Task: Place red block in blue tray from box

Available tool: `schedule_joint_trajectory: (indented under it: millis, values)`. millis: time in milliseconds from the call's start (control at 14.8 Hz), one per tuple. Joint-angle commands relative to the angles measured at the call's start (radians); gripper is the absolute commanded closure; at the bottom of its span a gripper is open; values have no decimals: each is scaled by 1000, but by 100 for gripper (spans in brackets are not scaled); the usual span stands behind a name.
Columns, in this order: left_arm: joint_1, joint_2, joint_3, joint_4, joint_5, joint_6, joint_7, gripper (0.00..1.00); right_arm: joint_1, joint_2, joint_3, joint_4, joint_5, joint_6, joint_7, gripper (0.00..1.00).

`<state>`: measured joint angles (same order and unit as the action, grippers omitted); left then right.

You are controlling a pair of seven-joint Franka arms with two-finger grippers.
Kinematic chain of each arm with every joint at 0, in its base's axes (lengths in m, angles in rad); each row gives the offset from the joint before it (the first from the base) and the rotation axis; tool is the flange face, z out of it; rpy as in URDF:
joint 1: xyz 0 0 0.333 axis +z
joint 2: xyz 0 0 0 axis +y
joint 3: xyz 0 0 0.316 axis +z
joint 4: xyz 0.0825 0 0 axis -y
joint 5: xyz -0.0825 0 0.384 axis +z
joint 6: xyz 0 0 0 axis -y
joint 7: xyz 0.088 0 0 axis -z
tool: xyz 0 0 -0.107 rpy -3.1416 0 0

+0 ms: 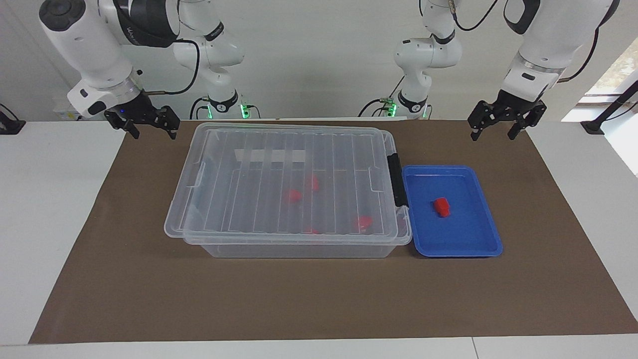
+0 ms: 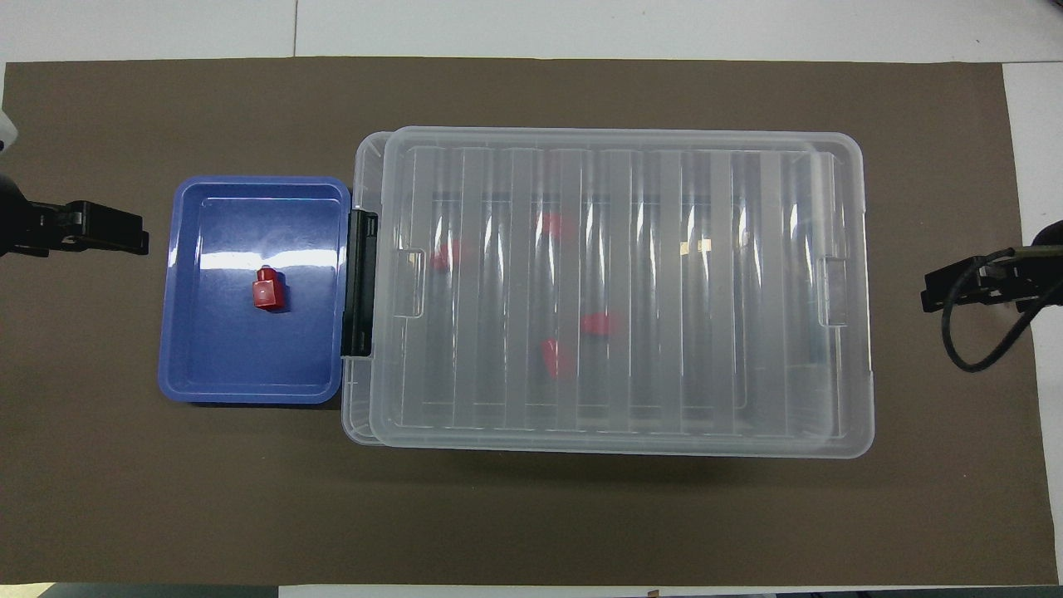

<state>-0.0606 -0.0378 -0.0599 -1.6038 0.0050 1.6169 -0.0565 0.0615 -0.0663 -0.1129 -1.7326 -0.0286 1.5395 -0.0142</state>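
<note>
A brown mat (image 1: 319, 299) covers the counter (image 1: 50, 209). On it sits the box (image 1: 289, 189), lid on, with 4 red blocks dimly visible inside. The blue tray (image 1: 473, 244) touches its latched end, toward the left arm's end. The red block (image 1: 441, 207) lies in the tray. The left claw (image 1: 500, 131) and right claw (image 1: 145, 125) hang released, holding nothing, above the mat's short ends.

My left gripper (image 1: 500, 130) hangs raised at its own end of the table, fingers spread and empty, pointing down. My right gripper (image 1: 149, 127) hangs at its end, tilted a little; its fingers look apart too, though the slant makes that less sure.
</note>
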Motion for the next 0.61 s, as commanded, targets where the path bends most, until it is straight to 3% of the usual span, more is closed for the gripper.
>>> schedule_joint_trajectory:
  millis: [0,542]
  values:
    - [-4,-27,8,-25,1,-5,6,0,-14,5,5,22,1,7,13,0]
    - [-4,-27,8,-25,1,-5,6,0,-11,0,5,24,1,13,11,0]
